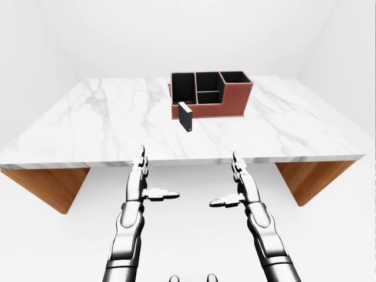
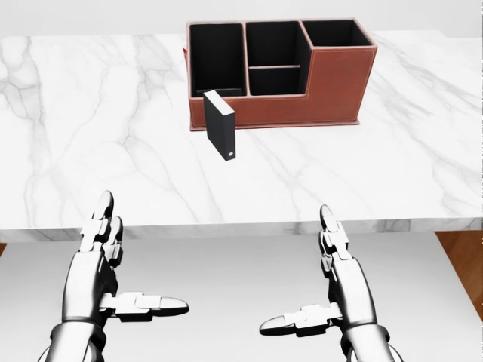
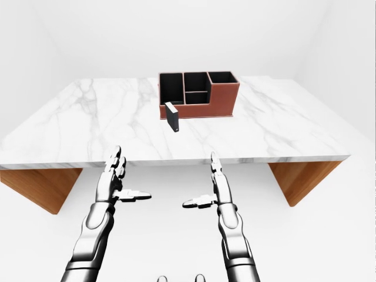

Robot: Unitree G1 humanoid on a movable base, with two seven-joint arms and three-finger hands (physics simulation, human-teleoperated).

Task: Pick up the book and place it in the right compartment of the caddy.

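Observation:
A black book (image 2: 220, 124) stands upright on the white marble table (image 2: 90, 136), just below the left end of the caddy in the head view. The brown caddy (image 2: 332, 83) has black compartments: a tall one at the left, two small ones in the middle, one at the right (image 2: 328, 33). My left hand (image 2: 113, 283) and right hand (image 2: 321, 290) are open and empty, held below the table's near edge, well short of the book.
A small red-and-white thing barely shows behind the caddy's left wall (image 2: 186, 53). The table rests on brown wooden supports (image 1: 47, 185) at both ends. White floor and walls surround it.

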